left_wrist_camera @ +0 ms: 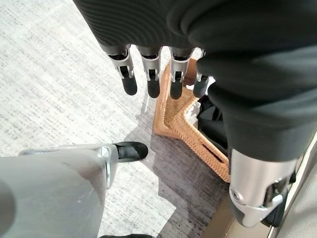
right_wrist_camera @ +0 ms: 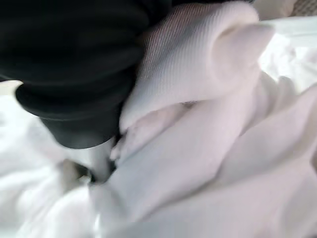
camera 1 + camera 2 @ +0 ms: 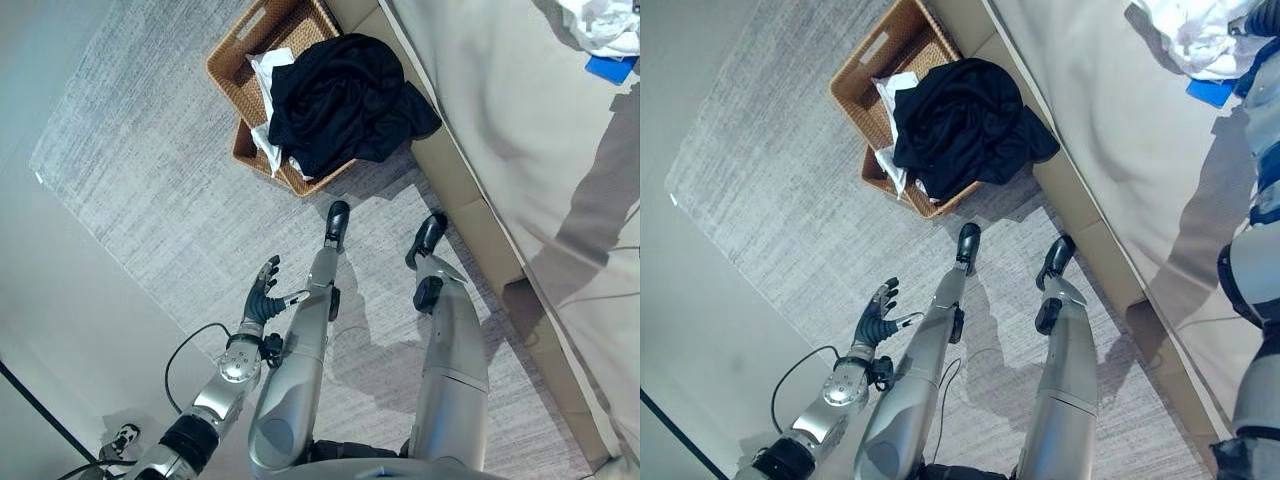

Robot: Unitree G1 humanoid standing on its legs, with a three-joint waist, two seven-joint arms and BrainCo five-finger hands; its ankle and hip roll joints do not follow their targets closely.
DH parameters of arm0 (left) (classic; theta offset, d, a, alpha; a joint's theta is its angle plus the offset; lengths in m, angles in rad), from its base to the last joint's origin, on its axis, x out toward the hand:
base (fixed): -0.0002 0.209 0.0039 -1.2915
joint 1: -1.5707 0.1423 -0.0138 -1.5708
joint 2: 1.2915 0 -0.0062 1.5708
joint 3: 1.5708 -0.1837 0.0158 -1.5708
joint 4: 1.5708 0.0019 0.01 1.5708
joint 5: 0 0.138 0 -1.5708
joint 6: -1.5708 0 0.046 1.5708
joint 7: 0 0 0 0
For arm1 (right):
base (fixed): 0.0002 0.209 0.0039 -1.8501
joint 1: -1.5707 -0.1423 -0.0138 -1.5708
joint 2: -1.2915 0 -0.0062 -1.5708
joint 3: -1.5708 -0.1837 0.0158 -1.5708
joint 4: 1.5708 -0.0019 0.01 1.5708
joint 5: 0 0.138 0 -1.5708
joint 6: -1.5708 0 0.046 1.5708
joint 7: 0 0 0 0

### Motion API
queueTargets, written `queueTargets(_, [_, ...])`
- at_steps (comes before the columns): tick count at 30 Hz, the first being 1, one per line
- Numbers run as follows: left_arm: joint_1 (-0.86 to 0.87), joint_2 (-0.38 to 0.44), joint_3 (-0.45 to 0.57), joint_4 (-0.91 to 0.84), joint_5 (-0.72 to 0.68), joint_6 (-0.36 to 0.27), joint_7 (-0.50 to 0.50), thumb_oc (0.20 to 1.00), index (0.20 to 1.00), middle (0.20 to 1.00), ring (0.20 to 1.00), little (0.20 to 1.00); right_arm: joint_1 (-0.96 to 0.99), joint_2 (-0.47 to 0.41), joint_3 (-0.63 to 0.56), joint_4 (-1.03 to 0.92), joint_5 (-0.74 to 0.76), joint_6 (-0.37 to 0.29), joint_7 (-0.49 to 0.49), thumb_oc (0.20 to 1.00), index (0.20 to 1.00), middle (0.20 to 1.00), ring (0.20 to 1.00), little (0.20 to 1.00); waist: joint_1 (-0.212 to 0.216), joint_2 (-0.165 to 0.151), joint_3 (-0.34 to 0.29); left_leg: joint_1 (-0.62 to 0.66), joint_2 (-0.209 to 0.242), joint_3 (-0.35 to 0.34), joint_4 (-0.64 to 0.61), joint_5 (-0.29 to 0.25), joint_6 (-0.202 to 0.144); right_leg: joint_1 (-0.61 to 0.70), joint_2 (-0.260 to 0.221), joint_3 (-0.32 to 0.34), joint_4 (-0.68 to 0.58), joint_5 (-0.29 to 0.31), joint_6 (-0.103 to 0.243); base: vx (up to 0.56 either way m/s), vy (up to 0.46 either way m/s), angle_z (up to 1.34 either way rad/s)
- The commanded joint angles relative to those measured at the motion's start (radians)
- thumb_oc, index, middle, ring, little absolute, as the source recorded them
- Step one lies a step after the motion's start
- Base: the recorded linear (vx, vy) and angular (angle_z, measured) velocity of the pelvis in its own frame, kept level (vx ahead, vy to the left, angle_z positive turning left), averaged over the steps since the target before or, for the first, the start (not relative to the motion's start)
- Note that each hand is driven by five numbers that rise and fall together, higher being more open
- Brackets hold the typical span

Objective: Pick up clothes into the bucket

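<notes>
Left hand (image 3: 266, 290) hangs low over the carpet (image 3: 150, 180), fingers straight and apart, holding nothing.
Right hand (image 2: 74, 74) is buried in white cloth (image 3: 1195, 35) on the bed (image 3: 1120, 150); its fingers are hidden. Farther off, a black garment (image 3: 340, 100) fills the wicker basket (image 3: 235, 55).

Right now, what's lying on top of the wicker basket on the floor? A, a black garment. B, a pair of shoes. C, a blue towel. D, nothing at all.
A: a black garment is heaped over the basket, spilling past its rim, with some white cloth showing beneath it.
</notes>
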Motion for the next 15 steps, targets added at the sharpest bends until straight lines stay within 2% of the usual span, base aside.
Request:
queueTargets(1, [0.013, 0.032, 0.01, -0.02, -0.028, -0.034, 0.014, 1.0, 1.0, 1.0, 1.0, 1.0, -0.019, -0.034, 0.108, 0.021, 0.037, -0.009, 0.02, 0.2, 0.2, 0.2, 0.2, 0.2, -0.018, 0.034, -0.012, -0.008, -0.005, -0.014, 0.057, -0.063, 0.008, 0.058, 0.036, 0.05, 0.005, -0.042, 0.075, 0.0, 0.0, 0.0])
queueTargets(9, [-0.001, 0.031, 0.025, 0.007, -0.013, -0.039, 0.033, 1.0, 1.0, 1.0, 1.0, 1.0, -0.005, -0.033, 0.094, -0.026, 0.072, -0.031, -0.005, 0.2, 0.2, 0.2, 0.2, 0.2, -0.023, 0.006, -0.012, 0.008, -0.011, -0.015, 0.085, -0.082, 0.011, 0.097, 0.033, 0.042, 0.004, -0.043, 0.077, 0.0, 0.0, 0.0])
queueTargets(15, [-0.008, 0.051, 0.04, 0.015, 0.003, -0.045, 0.038, 1.0, 1.0, 1.0, 1.0, 1.0, -0.022, -0.045, 0.09, -0.101, 0.1, -0.047, -0.044, 0.2, 0.2, 0.2, 0.2, 0.2, -0.032, -0.028, -0.012, 0.089, -0.004, -0.017, 0.086, -0.096, 0.009, 0.197, 0.037, 0.029, -0.041, -0.03, 0.08, -0.01, 0.001, -0.02])
